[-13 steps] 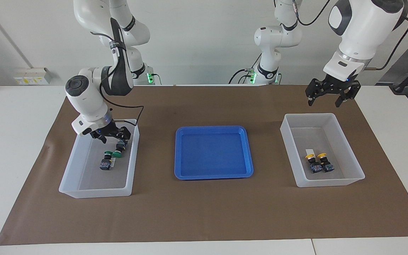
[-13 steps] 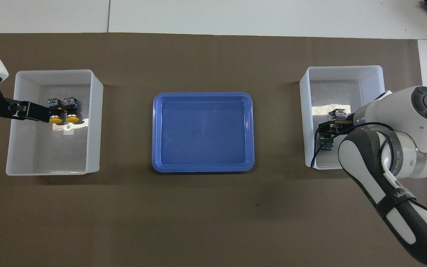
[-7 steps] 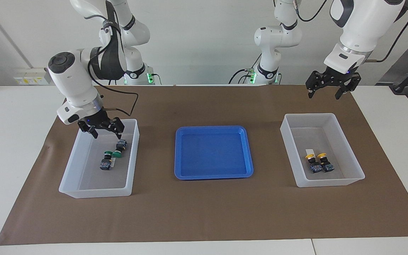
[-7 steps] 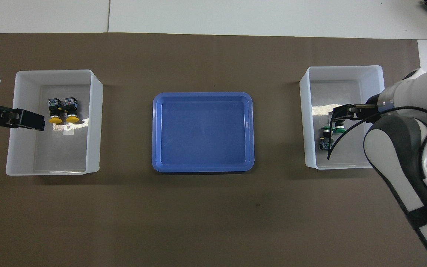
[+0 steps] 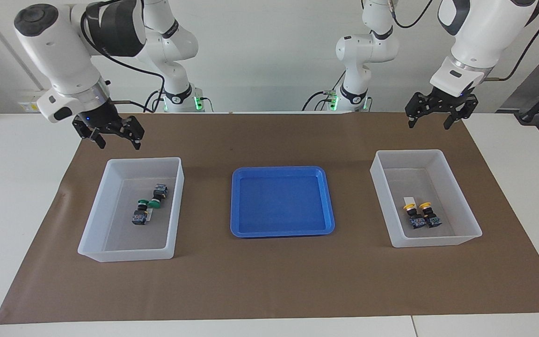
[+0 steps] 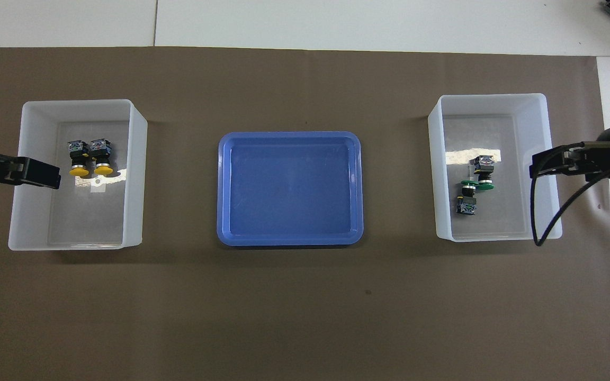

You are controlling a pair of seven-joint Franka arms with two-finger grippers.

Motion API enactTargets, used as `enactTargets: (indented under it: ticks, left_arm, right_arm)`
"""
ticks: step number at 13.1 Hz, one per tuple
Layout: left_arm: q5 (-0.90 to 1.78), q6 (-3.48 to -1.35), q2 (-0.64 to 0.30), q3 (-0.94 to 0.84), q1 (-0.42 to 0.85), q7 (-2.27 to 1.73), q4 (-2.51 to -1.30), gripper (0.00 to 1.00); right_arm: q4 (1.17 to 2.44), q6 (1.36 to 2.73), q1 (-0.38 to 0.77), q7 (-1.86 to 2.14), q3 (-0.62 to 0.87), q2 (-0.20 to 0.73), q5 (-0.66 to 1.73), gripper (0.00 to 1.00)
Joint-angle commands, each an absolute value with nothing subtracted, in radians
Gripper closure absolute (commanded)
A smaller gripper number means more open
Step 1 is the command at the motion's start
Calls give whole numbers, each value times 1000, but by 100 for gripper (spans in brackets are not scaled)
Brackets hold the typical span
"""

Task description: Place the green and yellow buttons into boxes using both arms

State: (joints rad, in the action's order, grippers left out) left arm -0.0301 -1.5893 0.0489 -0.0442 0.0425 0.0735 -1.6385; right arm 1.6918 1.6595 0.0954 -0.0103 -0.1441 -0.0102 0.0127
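Note:
Two green buttons [image 5: 154,202] [image 6: 485,185] lie close together in the box [image 5: 124,255] [image 6: 490,97] at the right arm's end. Two yellow buttons [image 5: 425,205] [image 6: 103,169] lie side by side in the box [image 5: 433,243] [image 6: 77,103] at the left arm's end. My right gripper [image 5: 119,144] [image 6: 534,163] is open and empty, raised above its box. My left gripper [image 5: 429,124] [image 6: 56,178] is open and empty, raised high above its own box's tray-side edge.
A shallow blue tray [image 5: 282,231] [image 6: 289,241] with nothing in it sits mid-table between the boxes on the brown mat. The green-lit bases of my own two arms stand at the robots' edge of the table.
My right gripper has risen out of the green-button box, leaving both green buttons lying inside. My left gripper has lifted slightly.

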Motion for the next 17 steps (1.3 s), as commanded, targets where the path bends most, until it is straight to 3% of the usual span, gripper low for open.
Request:
enactTargets:
  ticks: [1, 5, 17]
  left_arm:
    - [-26, -1568, 48, -40, 35, 78, -1611, 0]
    - [-26, -1571, 51, -35, 32, 84, -1620, 0]
    - [-28, -1577, 63, -32, 28, 86, -1649, 0]
  right_arm:
    - [1687, 1611, 28, 75, -137, -38, 18, 0]
    - [1548, 1488, 8, 89, -133, -35, 2, 0]
    - [1660, 1582, 44, 80, -118, -80, -2, 0]
